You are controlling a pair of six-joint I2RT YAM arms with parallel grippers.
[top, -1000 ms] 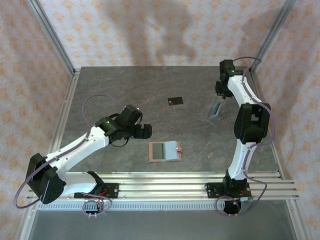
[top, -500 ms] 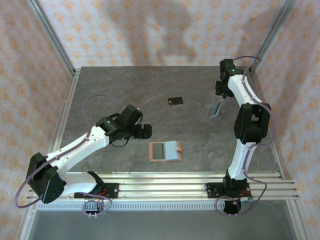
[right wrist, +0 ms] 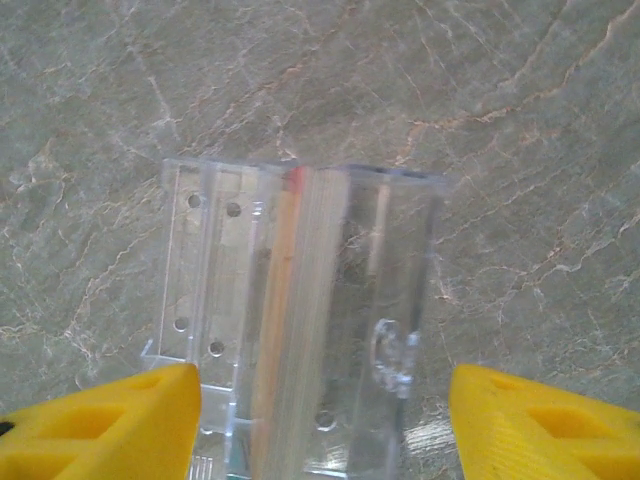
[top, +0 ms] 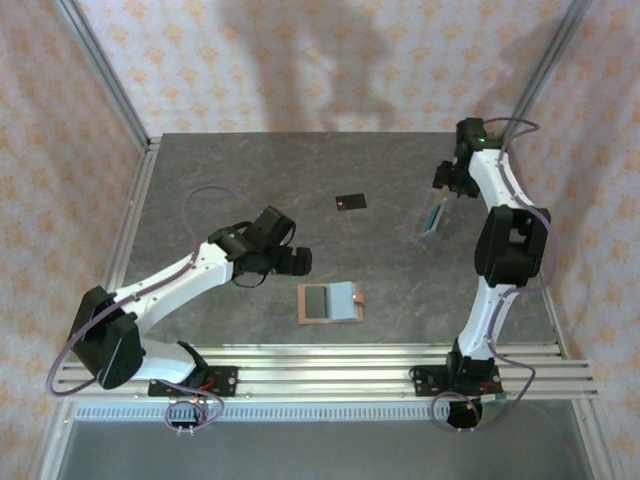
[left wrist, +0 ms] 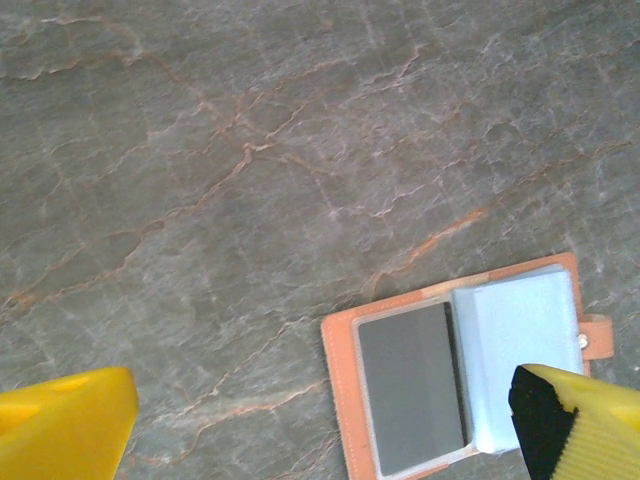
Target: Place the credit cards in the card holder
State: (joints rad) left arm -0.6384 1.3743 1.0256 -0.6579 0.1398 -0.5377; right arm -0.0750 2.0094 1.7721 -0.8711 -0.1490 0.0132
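Observation:
The card holder [top: 330, 302] lies open near the table's front, orange with clear sleeves; a grey card shows in its left sleeve [left wrist: 412, 385]. My left gripper [top: 297, 262] hovers open just to its left, and the holder [left wrist: 345, 400] lies between and under the yellow fingertips [left wrist: 70, 425]. A black credit card [top: 350, 202] lies flat mid-table. A teal card [top: 433, 214] stands in a clear plastic stand [top: 427, 230]. My right gripper [top: 446, 190] is open above it. Its fingers [right wrist: 110, 425] straddle the stand [right wrist: 200, 270] without touching, and a red card edge [right wrist: 283, 290] shows inside.
Aluminium rails [top: 330, 365] run along the near edge by the arm bases. Patterned walls and metal frame posts [top: 105, 80] close in the table at left, back and right. Bare marbled tabletop [top: 240, 180] spreads around the black card.
My right gripper has opened wider and shifted slightly right above the stand. The left arm has moved a little to the right, nearer the card holder, its jaws still open.

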